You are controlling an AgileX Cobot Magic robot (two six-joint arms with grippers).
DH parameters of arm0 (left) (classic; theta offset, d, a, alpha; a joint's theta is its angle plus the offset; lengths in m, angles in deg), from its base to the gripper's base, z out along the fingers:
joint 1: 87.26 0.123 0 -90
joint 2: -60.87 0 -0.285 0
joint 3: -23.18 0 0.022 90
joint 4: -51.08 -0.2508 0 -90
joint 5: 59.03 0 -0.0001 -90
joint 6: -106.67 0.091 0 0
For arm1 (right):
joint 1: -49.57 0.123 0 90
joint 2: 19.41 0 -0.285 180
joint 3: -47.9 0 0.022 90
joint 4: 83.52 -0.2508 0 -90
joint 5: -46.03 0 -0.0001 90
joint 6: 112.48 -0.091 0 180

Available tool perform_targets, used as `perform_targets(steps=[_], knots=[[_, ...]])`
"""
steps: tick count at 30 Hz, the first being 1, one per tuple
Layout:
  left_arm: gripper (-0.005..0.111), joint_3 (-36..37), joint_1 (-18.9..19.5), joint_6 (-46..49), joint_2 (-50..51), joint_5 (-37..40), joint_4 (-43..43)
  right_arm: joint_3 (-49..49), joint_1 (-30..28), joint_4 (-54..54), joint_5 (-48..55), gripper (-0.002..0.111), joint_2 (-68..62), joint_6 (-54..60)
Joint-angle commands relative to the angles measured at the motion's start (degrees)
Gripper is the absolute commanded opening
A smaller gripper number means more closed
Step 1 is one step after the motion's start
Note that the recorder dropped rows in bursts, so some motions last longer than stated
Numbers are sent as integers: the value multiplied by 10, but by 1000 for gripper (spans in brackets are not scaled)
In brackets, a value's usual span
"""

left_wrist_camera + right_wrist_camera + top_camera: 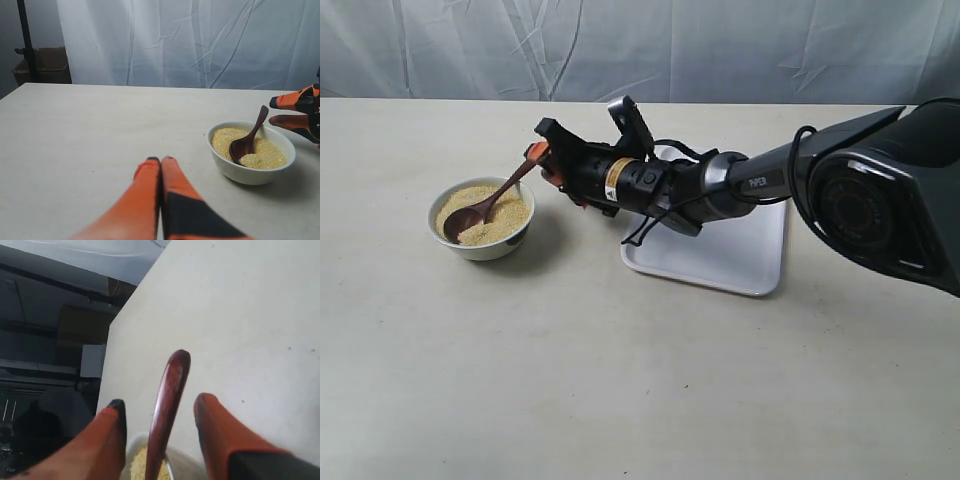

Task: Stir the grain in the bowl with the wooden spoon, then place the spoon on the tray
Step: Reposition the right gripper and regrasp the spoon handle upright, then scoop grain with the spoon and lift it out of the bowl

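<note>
The white bowl [480, 250] stands at the left of the table, filled with pale yellow grain [505, 222]. The dark wooden spoon [490, 205] leans in it, scoop sunk in the grain and handle slanting up over the rim. My right gripper [542, 165] is open around the handle's top end, a gap showing on each side of the handle [170, 395] between the orange fingers [210, 425]. The white tray [740, 260] lies under that arm. My left gripper [161, 161] is shut on nothing, held well above the table short of the bowl [250, 172]; it is not seen in the exterior view.
The right arm [720, 190] stretches across the tray toward the bowl. A grey cloth backdrop [640, 50] hangs behind the table's far edge. A cardboard box [42, 65] and a dark pole [27, 45] stand beyond the table.
</note>
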Motion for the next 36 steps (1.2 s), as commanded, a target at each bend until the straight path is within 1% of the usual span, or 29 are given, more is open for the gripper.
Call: perform_targets(steps=[1,4,6,18,26,30,32,33,34,35,36], knots=[[0,2,0,0,-3,-4,-1,-23,6,11,17,45,1,0],[0,2,0,0,-3,-4,-1,-40,16,11,72,45,0,0],[0,2,0,0,-3,-4,-1,-44,16,11,88,45,0,0],[0,2,0,0,-3,-4,-1,-45,17,4,80,45,-5,0],[0,2,0,0,-3,-4,-1,-89,29,5,74,45,-35,-1],[0,2,0,0,-3,-4,-1,-92,29,-9,83,44,-36,-1],[0,2,0,0,-3,-4,-1,-92,29,-9,83,33,-36,-1],[0,2,0,0,-3,-4,-1,-92,29,-15,84,21,-36,-1],[0,2,0,0,-3,-4,-1,-92,29,-23,85,15,-36,-1],[0,2,0,0,-3,-4,-1,-92,29,-32,87,3,-36,-1],[0,2,0,0,-3,-3,-1,-92,29,-40,88,-1,-36,-1]])
